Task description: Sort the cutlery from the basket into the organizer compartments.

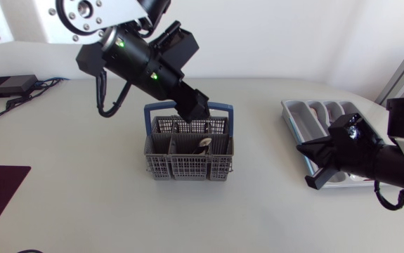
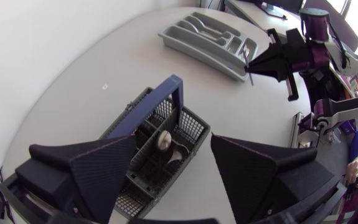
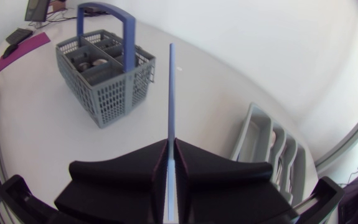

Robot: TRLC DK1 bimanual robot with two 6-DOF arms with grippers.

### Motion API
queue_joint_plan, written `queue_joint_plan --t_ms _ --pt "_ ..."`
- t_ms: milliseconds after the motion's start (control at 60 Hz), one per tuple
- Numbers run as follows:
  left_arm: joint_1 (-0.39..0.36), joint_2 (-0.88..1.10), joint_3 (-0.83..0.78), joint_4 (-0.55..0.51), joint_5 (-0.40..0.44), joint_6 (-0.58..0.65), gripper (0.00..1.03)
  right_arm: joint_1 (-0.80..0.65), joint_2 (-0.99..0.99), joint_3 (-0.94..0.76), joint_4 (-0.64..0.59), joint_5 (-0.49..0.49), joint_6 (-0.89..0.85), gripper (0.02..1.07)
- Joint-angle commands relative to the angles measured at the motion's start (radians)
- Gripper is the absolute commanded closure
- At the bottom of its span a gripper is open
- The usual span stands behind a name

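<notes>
The step in hand looks like delivery. The right pincer [image 3: 171, 146] is clamped on a long, thin piece of cutlery [image 3: 170, 87], which juts straight ahead from between its fingers. The organizer [image 3: 272, 143] lies just beside that pincer, so the next move probably calls for swinging over the matching slot, lowering and letting go. I cannot tell whether its slots hold anything.

The left pincer [image 2: 174, 142] hangs directly above the basket [image 2: 194, 127], fingers wide apart and gripping nothing. Below it, a couple of rounded utensil ends [image 2: 164, 140] stand in one compartment next to the blue handle [image 2: 172, 93]. These are likely the next pick.
</notes>
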Motion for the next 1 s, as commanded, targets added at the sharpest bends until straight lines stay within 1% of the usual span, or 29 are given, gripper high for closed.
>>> queue_joint_plan --t_ms 0,100,283,417,550,600,767,817,917,983 --pt "-0.009 0.060 -0.009 -0.036 -0.020 0.012 0.21 -0.084 0.098 0.026 0.035 -0.005 -0.014 1.01" --pt "-0.020 0.095 -0.006 -0.058 -0.023 -0.003 0.25 -0.153 0.187 0.073 0.056 -0.005 0.005 1.01" --pt "-0.041 0.147 0.011 -0.084 -0.033 -0.020 0.25 -0.248 0.333 0.166 0.078 0.001 0.042 1.01" --pt "-0.050 0.179 0.025 -0.096 -0.034 -0.038 0.27 -0.289 0.439 0.244 0.081 0.016 0.084 1.01" --pt "-0.050 0.209 0.042 -0.113 -0.036 -0.051 0.27 -0.297 0.537 0.304 0.083 0.056 0.133 1.01" --pt "-0.049 0.219 0.048 -0.120 -0.036 -0.061 0.30 -0.297 0.578 0.325 0.083 0.078 0.156 1.01" --pt "-0.052 0.244 0.073 -0.147 -0.036 -0.092 0.30 -0.297 0.686 0.380 0.083 0.145 0.225 1.01" --pt "-0.053 0.251 0.077 -0.147 -0.034 -0.101 0.34 -0.295 0.710 0.388 0.083 0.162 0.242 1.01" --pt "-0.056 0.273 0.100 -0.157 -0.036 -0.115 0.35 -0.289 0.744 0.399 0.086 0.199 0.257 1.00" --pt "-0.064 0.284 0.113 -0.165 -0.048 -0.117 0.37 -0.283 0.758 0.399 0.090 0.222 0.260 1.00"
